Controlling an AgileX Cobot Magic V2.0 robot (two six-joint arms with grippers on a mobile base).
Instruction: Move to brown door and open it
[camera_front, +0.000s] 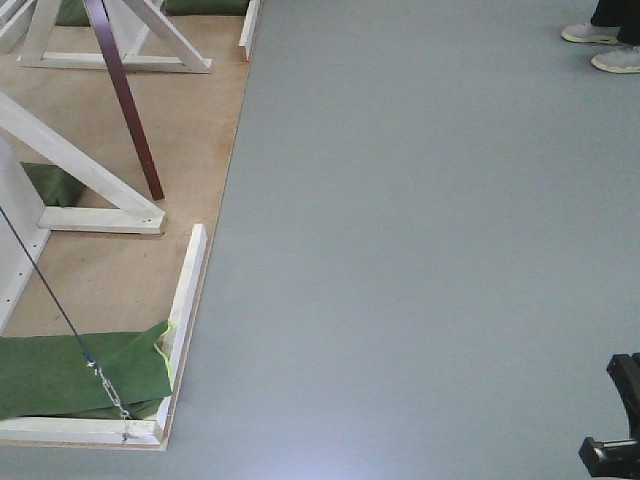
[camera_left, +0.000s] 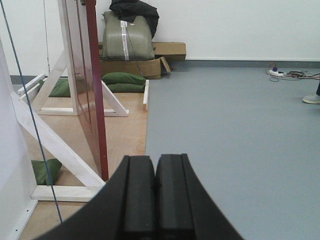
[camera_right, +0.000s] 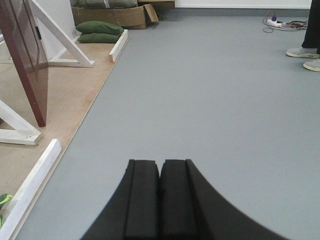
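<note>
The brown door (camera_left: 85, 80) stands on the plywood platform at the left, seen edge-on and swung out from its white frame. In the front view only its lower edge (camera_front: 125, 95) shows; it also shows in the right wrist view (camera_right: 25, 55) at the far left. My left gripper (camera_left: 156, 162) is shut and empty, hanging over the grey floor just right of the door's bottom corner, apart from it. My right gripper (camera_right: 160, 165) is shut and empty over bare grey floor, well right of the door. No door handle shows.
White wooden braces (camera_front: 95, 175) and green sandbags (camera_front: 80, 370) sit on the plywood platform (camera_front: 190, 130). A thin cable (camera_left: 30, 110) runs diagonally at the left. Cardboard boxes and a duffel bag (camera_left: 127, 37) stand by the back wall. A person's shoes (camera_front: 605, 45) are far right. A power strip (camera_left: 280, 73) lies there.
</note>
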